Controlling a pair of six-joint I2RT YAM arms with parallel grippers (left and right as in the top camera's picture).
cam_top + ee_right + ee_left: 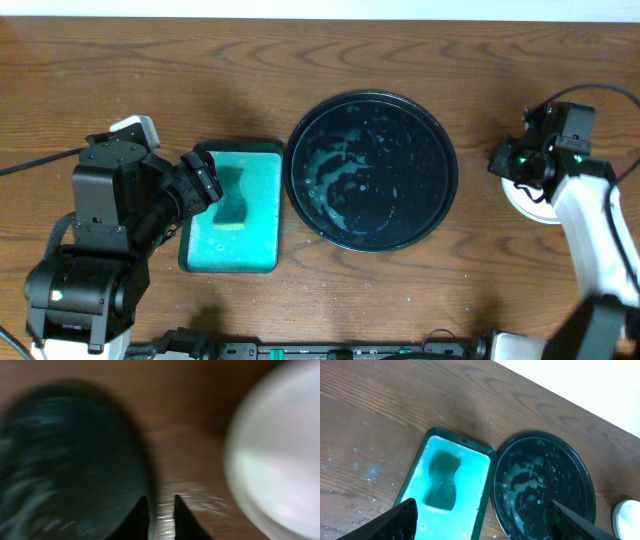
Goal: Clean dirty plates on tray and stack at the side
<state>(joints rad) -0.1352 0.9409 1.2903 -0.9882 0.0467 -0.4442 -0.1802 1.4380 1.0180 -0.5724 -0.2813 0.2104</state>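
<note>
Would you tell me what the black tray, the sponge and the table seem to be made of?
Black tray: probably plastic or coated metal, glossy under wet streaks. Sponge: likely soft foam, from its matte waisted shape. Table: wood or wood-look laminate, brown grain showing.

Soft, even light falls from above, and the overhead view is sharp, with faint shadows on the wooden table (400,290). The wet black tray (372,170) shows pale glints. The left wrist view is clear but dimmer. The right wrist view is badly smeared, and its white plate (280,460) glares, washed out.
</note>
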